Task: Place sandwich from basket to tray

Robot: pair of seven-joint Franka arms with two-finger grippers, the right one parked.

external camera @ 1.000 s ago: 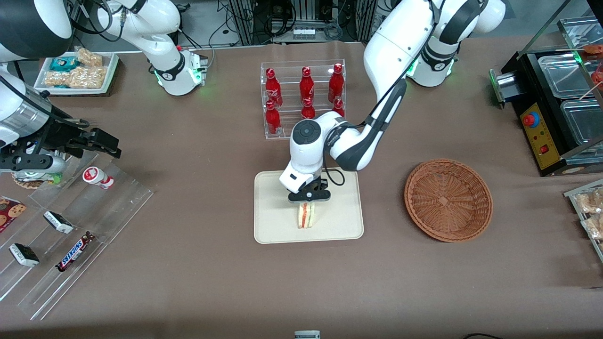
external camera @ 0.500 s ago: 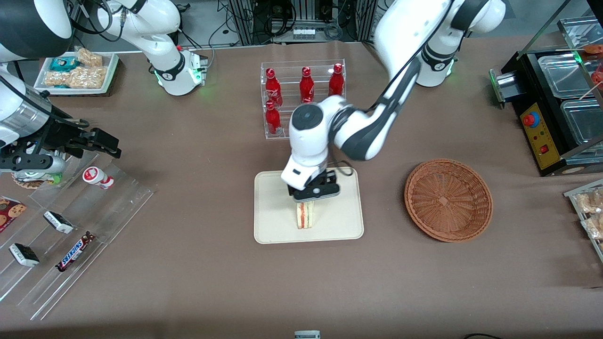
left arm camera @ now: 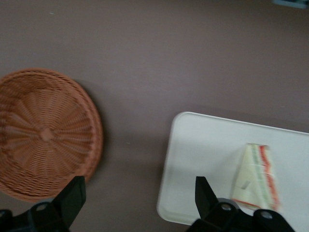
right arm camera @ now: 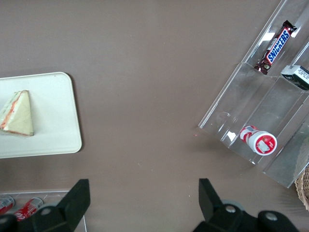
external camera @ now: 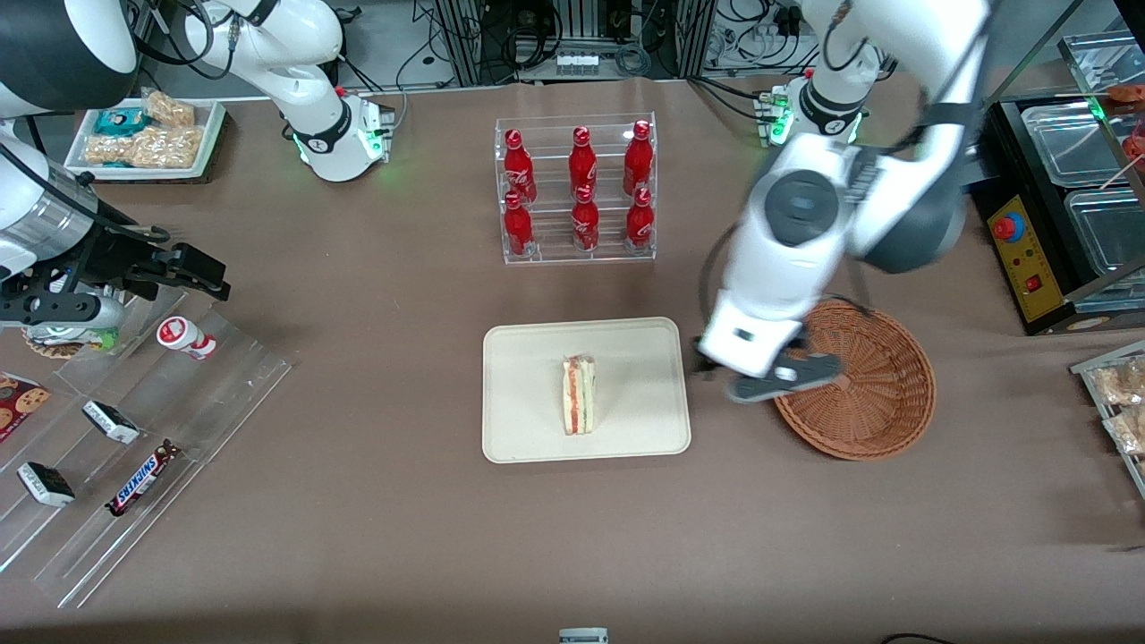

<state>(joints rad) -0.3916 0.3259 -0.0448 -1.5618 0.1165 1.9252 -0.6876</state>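
One sandwich [external camera: 579, 394] is all this job concerns, and you can see it on the cream tray [external camera: 519, 438], standing on edge near the tray's middle with its red and green filling stripe facing up. Nothing touches it, so I judge the placing done. Taking the tray as your landmark and sweeping toward the working arm's end of the table, you next meet the left arm's gripper [external camera: 771, 383], raised above the table between the tray's edge and the wicker basket [external camera: 881, 394], overlapping the basket's rim. In the wrist view its fingers [left arm camera: 72, 195] stand wide apart with only tabletop and the tray's corner showing between them, so it carries nothing. That pose suits an arm clear of the tray. The basket, just beside the tray, holds nothing you can see. Farther from the camera than the tray stands a clear rack of red cola bottles [external camera: 577, 188].
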